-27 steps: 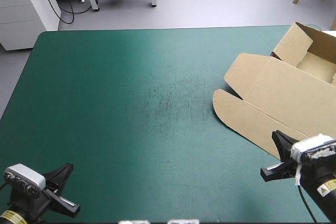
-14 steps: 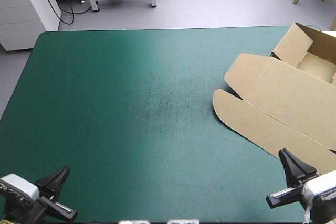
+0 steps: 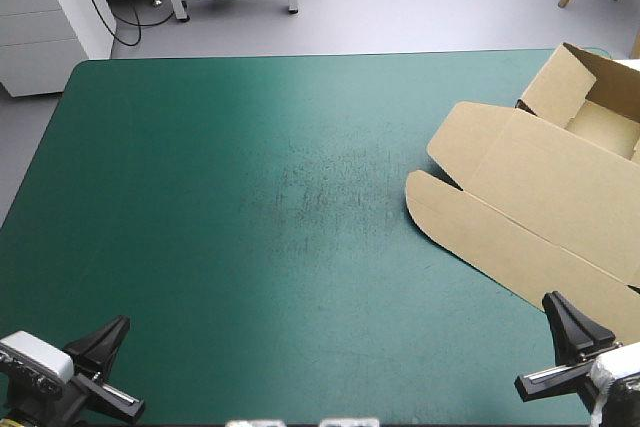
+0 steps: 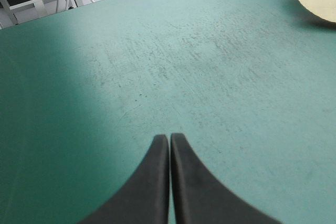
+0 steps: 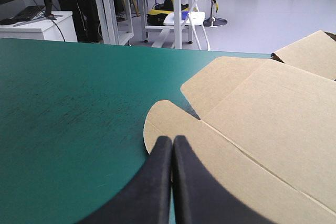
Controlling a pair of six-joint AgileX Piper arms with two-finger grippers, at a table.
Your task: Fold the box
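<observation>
box: brown cut-board box (image 3: 550, 197) on teal-green table cover (image 3: 250, 197), far-right; tray end w/ walls up at far edge, lid flat twd centre | L gripper (image 4: 169, 137): closed to a point, near-left corner, well apart from box | R gripper (image 5: 172, 139): closed to a point, near lid's rounded flap

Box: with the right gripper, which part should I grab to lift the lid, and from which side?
Take the rounded front flap of the box, just ahead of the right gripper. Come in low from the bare teal-green cover's side: the lid lies flat, so that free edge is probably the only lip the fingers, now shut, could pinch.
</observation>
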